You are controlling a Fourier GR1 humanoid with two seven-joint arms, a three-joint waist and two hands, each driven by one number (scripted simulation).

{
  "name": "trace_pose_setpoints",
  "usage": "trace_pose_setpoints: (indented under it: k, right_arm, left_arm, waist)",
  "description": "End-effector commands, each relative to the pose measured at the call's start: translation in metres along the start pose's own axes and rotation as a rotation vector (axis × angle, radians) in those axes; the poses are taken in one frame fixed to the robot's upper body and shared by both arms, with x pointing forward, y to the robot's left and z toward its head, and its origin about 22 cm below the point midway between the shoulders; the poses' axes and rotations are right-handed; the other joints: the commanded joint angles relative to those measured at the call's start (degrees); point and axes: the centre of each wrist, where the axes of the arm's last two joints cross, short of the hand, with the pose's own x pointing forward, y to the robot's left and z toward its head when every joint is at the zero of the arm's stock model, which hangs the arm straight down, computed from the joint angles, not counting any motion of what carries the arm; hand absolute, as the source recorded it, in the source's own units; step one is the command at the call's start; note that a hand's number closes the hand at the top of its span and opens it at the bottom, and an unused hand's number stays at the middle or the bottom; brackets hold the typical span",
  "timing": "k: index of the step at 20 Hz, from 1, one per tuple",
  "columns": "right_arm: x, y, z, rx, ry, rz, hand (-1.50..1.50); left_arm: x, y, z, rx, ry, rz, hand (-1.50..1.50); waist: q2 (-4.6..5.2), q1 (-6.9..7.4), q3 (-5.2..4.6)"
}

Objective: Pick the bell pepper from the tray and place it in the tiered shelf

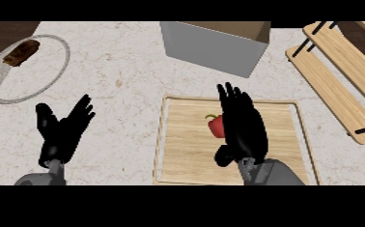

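A red bell pepper [215,124] with a green stem lies on the wooden tray [187,144] in the lower middle of the head view. My right hand [242,124] hovers over the tray with straight fingers pointing away, right beside the pepper and covering its right side. Nothing is held in it. At the right edge stands the tiered shelf [329,71], made of pale wooden slats on black bars. My left hand [63,129] rests open at the lower left, fingers up, off the tray.
A grey box [210,47] with an open top stands behind the tray. A round plate [32,71] at the far left carries a brown food item [21,53]. The counter is pale speckled stone.
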Motion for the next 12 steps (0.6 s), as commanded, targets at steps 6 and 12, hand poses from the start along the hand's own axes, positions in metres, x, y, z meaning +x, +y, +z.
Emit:
trace_pose_setpoints:
  k: [6, 12]
  right_arm:
    - [-0.007, 0.024, -0.037, -0.047, -0.006, 0.023, -1.5]
    - [-0.012, 0.036, -0.037, -0.054, -0.027, -0.003, -1.5]
  left_arm:
    - [0.004, -0.001, -0.006, -0.004, 0.01, 0.012, 0.0]
    - [-0.012, -0.007, -0.01, -0.003, 0.017, 0.018, 0.0]
  waist:
    - [0.14, 0.1, -0.1]
    - [0.11, -0.04, -0.11]
